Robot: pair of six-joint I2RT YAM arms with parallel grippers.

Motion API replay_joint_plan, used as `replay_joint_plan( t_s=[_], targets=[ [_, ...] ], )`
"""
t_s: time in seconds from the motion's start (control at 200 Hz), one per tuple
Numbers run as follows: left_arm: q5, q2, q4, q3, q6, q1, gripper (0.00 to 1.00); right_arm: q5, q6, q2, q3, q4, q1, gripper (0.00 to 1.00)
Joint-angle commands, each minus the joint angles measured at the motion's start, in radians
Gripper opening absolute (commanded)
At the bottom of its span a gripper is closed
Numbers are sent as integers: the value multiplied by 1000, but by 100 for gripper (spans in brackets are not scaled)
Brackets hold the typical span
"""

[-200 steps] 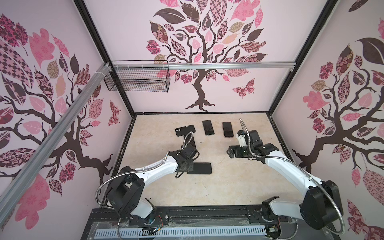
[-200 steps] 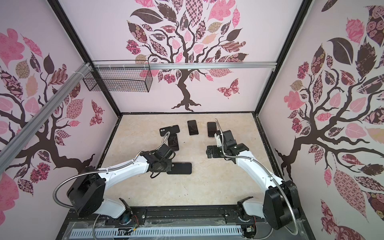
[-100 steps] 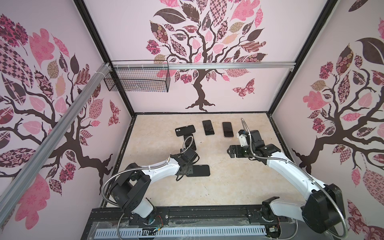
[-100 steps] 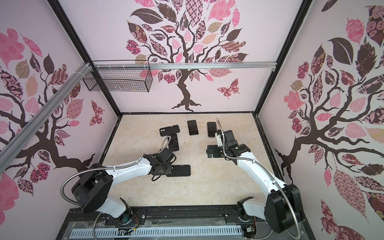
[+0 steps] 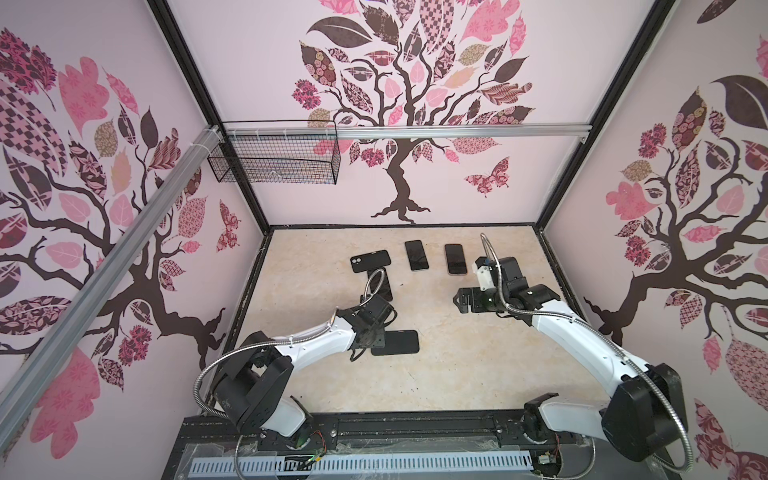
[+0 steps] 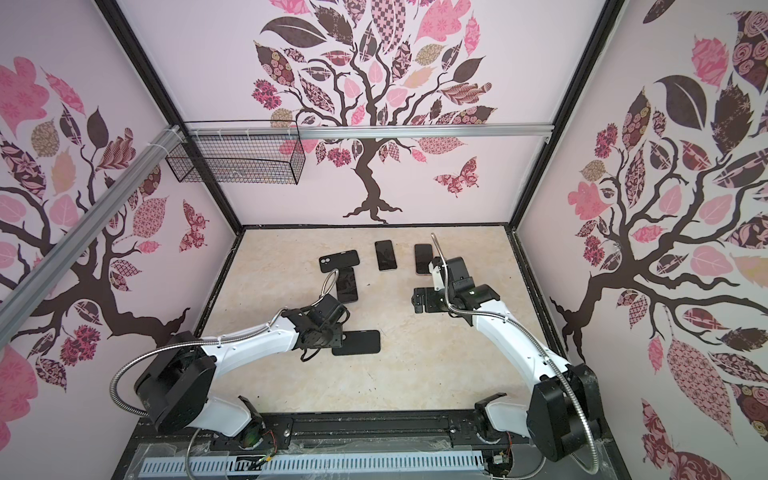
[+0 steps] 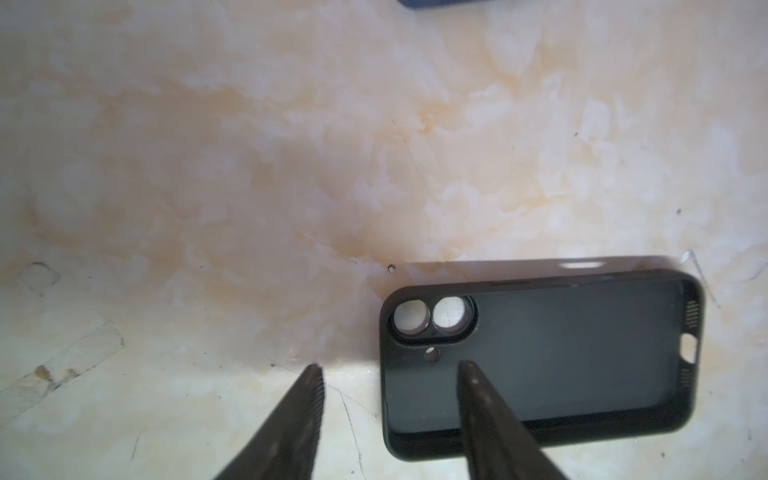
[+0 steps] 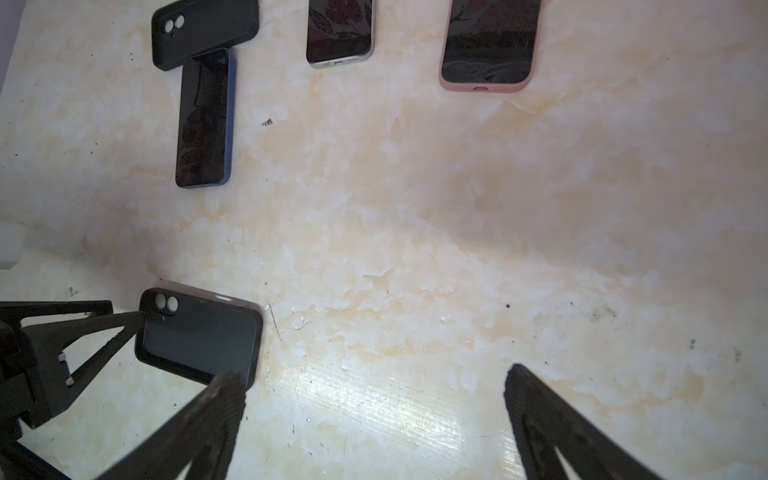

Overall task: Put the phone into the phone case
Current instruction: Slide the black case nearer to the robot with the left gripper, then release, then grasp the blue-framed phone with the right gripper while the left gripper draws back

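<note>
Since the empty phone case [image 7: 540, 365] lies ready, open side up, on the counter [image 5: 478, 374], the left gripper [image 7: 390, 368] straddles its end wall unclenched, the right gripper [image 8: 372, 374] hovering open near a phone in a pink case.

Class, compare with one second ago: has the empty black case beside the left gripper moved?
Yes, slightly: the empty black case has slid away from the blue phone, downward in both top views.
</note>
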Motion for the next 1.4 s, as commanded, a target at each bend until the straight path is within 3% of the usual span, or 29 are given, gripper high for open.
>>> replay_joint_plan(
  t_s=[0.0, 0.11, 0.225, 0.535, 0.91, 1.395],
  targets=[
    [1, -71, -13, 32, 41, 52, 62, 9, -35, 64, 73, -16, 29, 100],
    [48, -146, -17, 14, 71, 141, 71, 54, -49, 134, 112, -29, 87, 100],
    [26, -226, -65, 11, 93, 211, 79, 76, -49, 213, 152, -21, 142, 100],
    [-1, -418, -152, -20, 77, 390, 89, 124, -15, 508, 414, 1, 308, 100],
    [27, -497, -169, -35, 87, 404, 96, 89, 35, 885, 762, 25, 356, 100],
    [-6, -554, -207, -18, 92, 412, 98, 187, 66, 1114, 987, -8, 410, 98]
  ],
)
